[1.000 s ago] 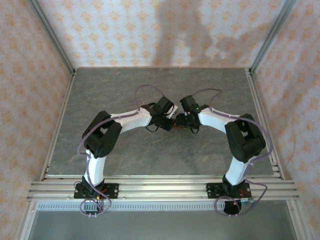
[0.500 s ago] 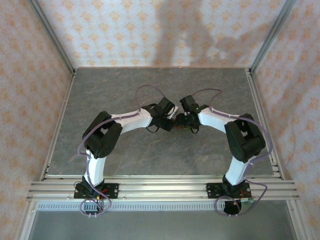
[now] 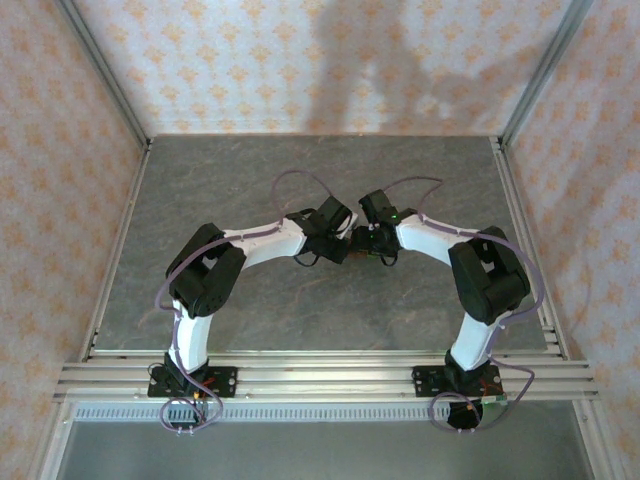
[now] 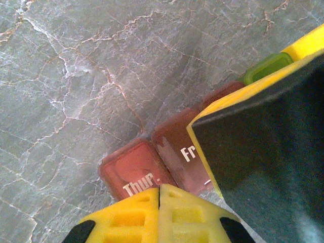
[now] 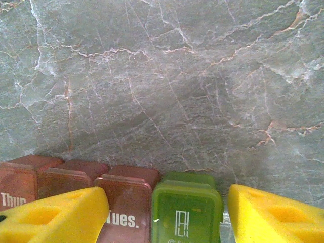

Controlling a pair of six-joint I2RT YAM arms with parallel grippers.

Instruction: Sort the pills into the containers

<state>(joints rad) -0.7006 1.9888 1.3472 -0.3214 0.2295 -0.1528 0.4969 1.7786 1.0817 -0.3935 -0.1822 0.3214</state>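
Right wrist shows the containers (image 5: 126, 202) on the surface (image 5: 162, 76), right jaws apart astride their green end, likely bracing them, while left jaws, pressed together, meet the Thur. lid (image 4: 134, 169), perhaps to flip it.

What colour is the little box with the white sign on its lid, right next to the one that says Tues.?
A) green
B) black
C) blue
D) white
A: in the right wrist view, the box with the sign, sitting right against the red-brown Tues. box, is green on its lid and its walls.
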